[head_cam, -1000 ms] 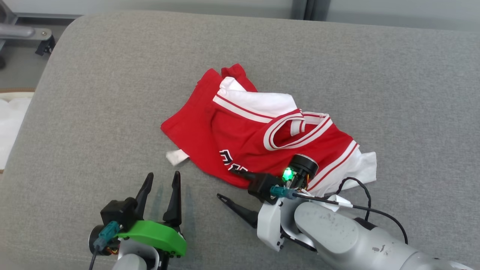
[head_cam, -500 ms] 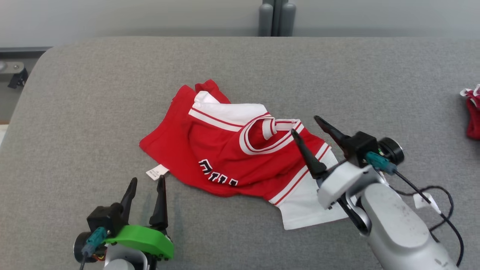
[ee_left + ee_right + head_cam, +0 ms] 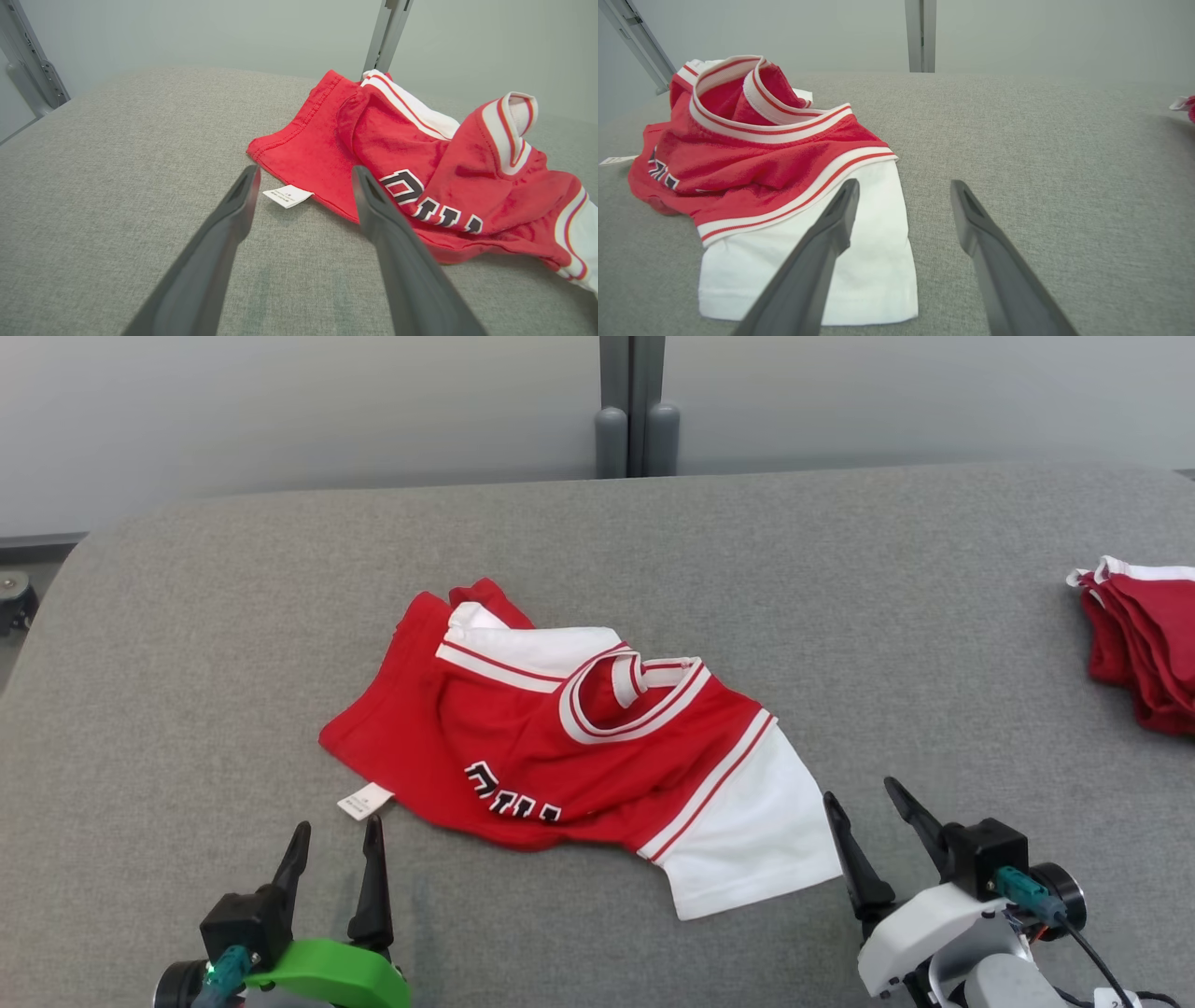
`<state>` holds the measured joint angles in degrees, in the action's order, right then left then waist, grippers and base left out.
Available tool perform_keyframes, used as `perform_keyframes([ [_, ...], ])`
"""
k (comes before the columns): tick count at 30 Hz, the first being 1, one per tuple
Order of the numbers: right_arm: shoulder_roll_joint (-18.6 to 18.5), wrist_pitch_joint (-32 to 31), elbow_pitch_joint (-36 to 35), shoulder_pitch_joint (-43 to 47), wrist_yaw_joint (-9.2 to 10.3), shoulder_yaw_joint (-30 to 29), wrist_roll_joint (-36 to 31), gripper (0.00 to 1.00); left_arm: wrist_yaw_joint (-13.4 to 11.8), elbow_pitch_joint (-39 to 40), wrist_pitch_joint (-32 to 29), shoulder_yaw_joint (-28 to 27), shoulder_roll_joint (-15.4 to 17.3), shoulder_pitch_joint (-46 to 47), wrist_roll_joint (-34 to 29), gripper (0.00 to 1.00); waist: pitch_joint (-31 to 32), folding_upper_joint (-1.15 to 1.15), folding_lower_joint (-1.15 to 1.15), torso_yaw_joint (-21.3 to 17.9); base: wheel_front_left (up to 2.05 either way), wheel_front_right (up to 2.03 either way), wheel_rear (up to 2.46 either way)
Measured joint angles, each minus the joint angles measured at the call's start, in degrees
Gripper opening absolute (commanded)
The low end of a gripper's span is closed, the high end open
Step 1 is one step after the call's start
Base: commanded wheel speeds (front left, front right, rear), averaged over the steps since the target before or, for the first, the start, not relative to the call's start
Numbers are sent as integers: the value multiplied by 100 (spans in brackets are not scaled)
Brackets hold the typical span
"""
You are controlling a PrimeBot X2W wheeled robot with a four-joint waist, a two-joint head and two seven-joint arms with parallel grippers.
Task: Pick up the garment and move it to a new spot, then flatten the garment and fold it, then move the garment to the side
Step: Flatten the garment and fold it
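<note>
Right pincer (image 3: 859,790) withdrawn, black lettering (image 3: 512,795) on garment (image 3: 523,728) illegible

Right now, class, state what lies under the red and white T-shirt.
The red and white T-shirt lies crumpled on the grey cushioned surface. A white label pokes out at its near hem. Whatever else is beneath its bunched layers is covered.

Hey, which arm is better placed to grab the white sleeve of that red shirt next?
Right, probably. The right pincer stands open just beside the white sleeve, while the left pincer sits by the label at the opposite red corner.
</note>
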<state>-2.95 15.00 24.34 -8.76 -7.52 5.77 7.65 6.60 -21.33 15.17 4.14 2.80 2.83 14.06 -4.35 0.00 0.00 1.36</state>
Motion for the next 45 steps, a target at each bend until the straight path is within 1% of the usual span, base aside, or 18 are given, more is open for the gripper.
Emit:
perform_keyframes([
  [3, 7, 0, 0, 101, 0, 75, 36, 100, -32, 55, 0, 20, 0, -31, 0, 100, 17, 0, 0, -40, 0, 0, 0],
  [7, 8, 0, 4, 3, 0, 292, 33, 100, -52, 83, -1, 80, 0, -24, 0, 100, -49, 0, 0, -15, 0, 0, 0],
  [14, 14, 0, 185, -1112, 0, 1215, 33, 100, -46, 154, 0, 176, 0, 215, 45, 100, -334, 0, 0, 117, 0, 0, 0],
  [17, 16, 0, 508, -1771, 0, 1570, 158, 100, -21, 152, -1, 253, 0, 311, 105, 100, -494, 0, 0, 218, 0, 0, 0],
  [19, 18, -18, 808, -2096, 0, 1724, 385, 100, -7, 151, -1, 300, 0, 375, 154, 100, -575, 0, 0, 306, 0, 0, 0],
  [22, 14, -70, 1216, -2610, 0, 1946, 486, 100, 2, 132, -1, 361, 0, 456, 168, 100, -689, 0, 0, 458, 0, 0, 0],
  [26, 16, -86, 1760, -2936, 0, 2237, 652, 100, 20, 144, -1, 407, 1, 555, 232, 100, -827, 0, 0, 675, 0, 0, 0],
  [27, 16, -86, 1867, -2983, 0, 2293, 730, 42, 20, 148, 0, 410, 0, 584, 263, 100, -860, 0, 0, 730, 0, 0, 0],
  [28, 16, -83, 1948, -3022, 0, 2334, 782, 16, 21, 154, -1, 409, 1, 603, 265, 100, -885, 0, 0, 771, 0, 0, 0],
  [29, 13, -77, 2051, -3077, 0, 2369, 805, 0, 21, 158, 0, 410, 1, 607, 272, 100, -917, 0, 0, 821, 0, 0, 0],
  [32, 10, -34, 2265, -3273, 0, 2216, 721, 0, 27, 168, -1, 410, 1, 608, 301, 100, -1013, 0, 0, 924, 0, 0, 0],
  [35, -193, -16, 2407, -3515, 0, 1913, 620, 0, 37, 179, -1, 431, 1, 639, 323, 100, -1112, 0, 0, 999, 0, 0, 0],
  [40, -864, -1, 2526, -4357, 0, 1391, 244, 0, 46, 199, -1, 513, 1, 805, 376, 100, -1304, 0, 0, 1113, 0, 0, 0],
  [43, -1194, -3, 2742, -4799, 0, 1129, -21, 0, 46, 192, -1, 572, 1, 865, 409, 100, -1396, 0, 0, 1191, 0, 0, 0],
  [45, -1344, -10, 2906, -5119, 0, 924, -243, 0, 51, 191, -1, 614, 1, 898, 419, 100, -1459, 0, 0, 1238, 0, 0, 0],
])
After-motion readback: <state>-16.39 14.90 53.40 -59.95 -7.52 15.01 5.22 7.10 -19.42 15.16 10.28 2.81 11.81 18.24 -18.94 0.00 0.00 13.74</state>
